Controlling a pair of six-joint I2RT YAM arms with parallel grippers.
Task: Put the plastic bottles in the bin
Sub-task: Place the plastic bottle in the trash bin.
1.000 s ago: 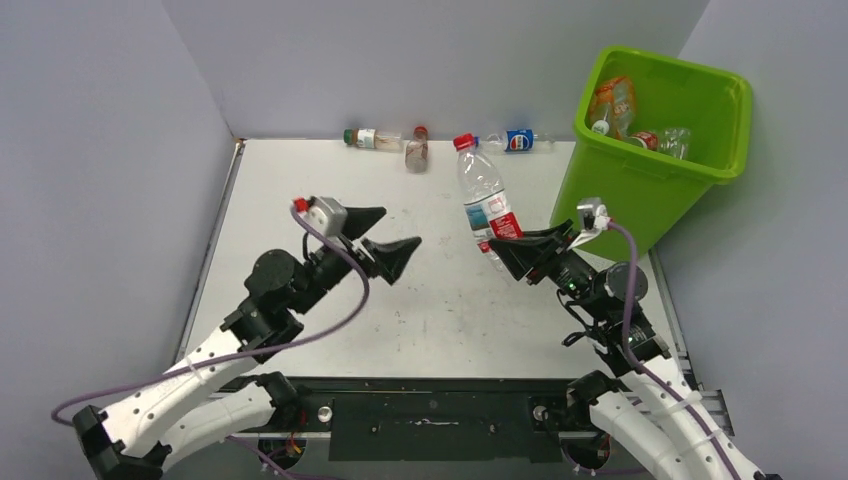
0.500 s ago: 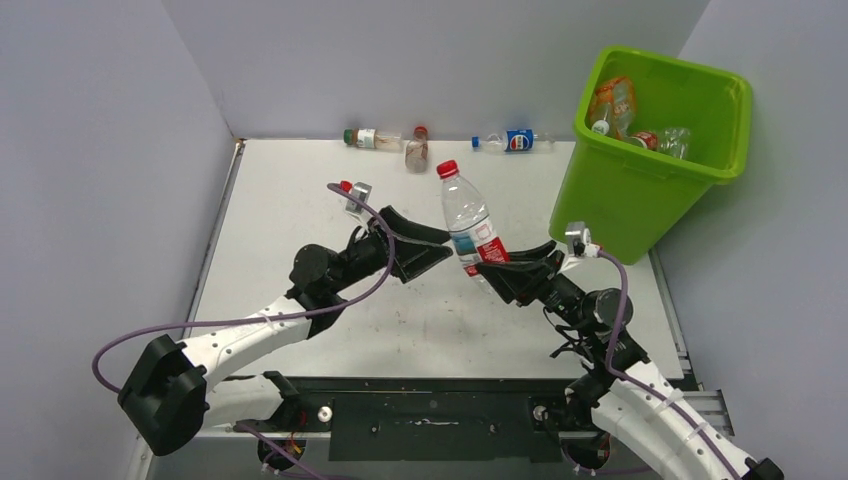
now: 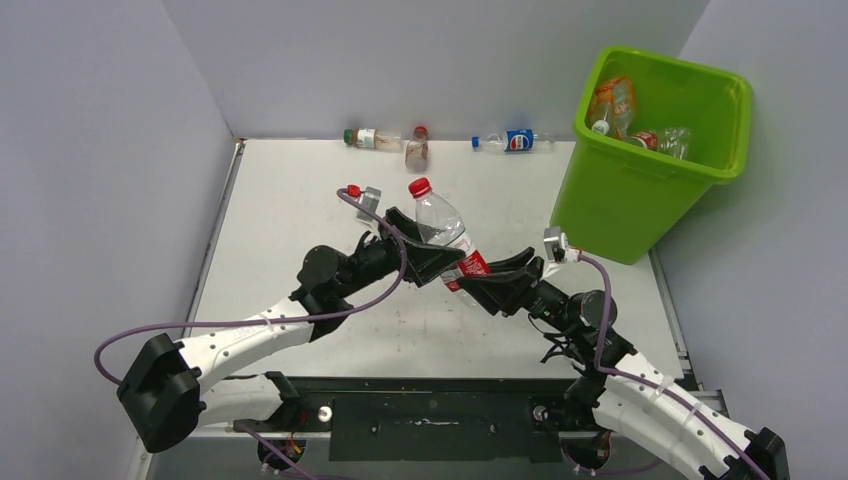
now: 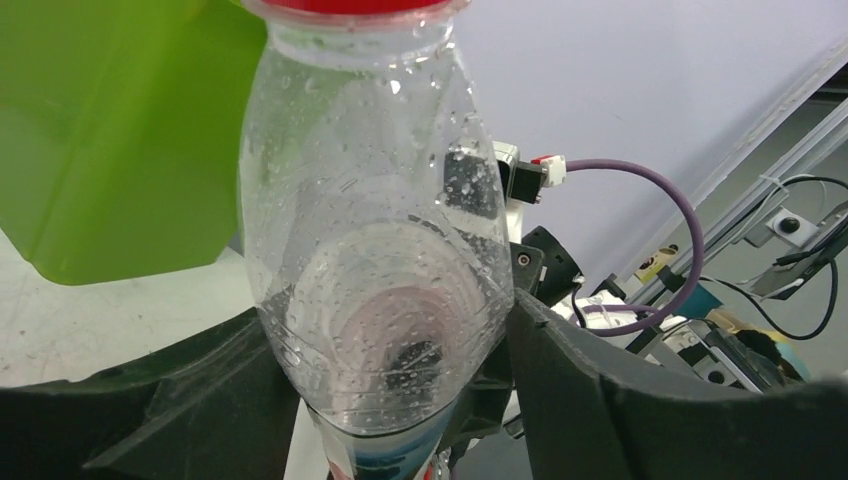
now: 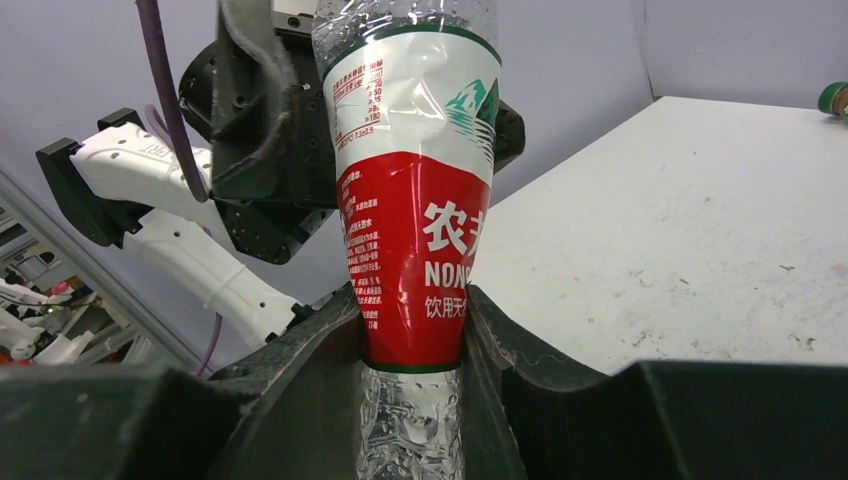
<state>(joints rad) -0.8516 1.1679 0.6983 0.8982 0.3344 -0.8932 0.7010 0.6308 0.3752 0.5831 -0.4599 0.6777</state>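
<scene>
The largest bottle [image 3: 437, 218] is clear and beaded with droplets, with a red cap [image 3: 419, 186] and a red-and-white label [image 5: 415, 200] (green-edged, white lettering). The bin [image 3: 610, 205] is lime green, the table [image 3: 290, 200] white, the cables [image 4: 620, 165] purple.

Both arms extend inward, meeting at centre. The right claw [image 5: 410, 322] pinches a bottle [image 5: 418, 200] low down. The left claw [image 4: 392, 340] has its jaws flanking the bottle's upper body, contact unclear.

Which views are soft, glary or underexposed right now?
Top external: even light, sharp, faint shadows on the table. Left wrist: droplets on the water bottle crisp, bin behind it soft. Right wrist: label sharp and readable, fingers nearly black.
</scene>
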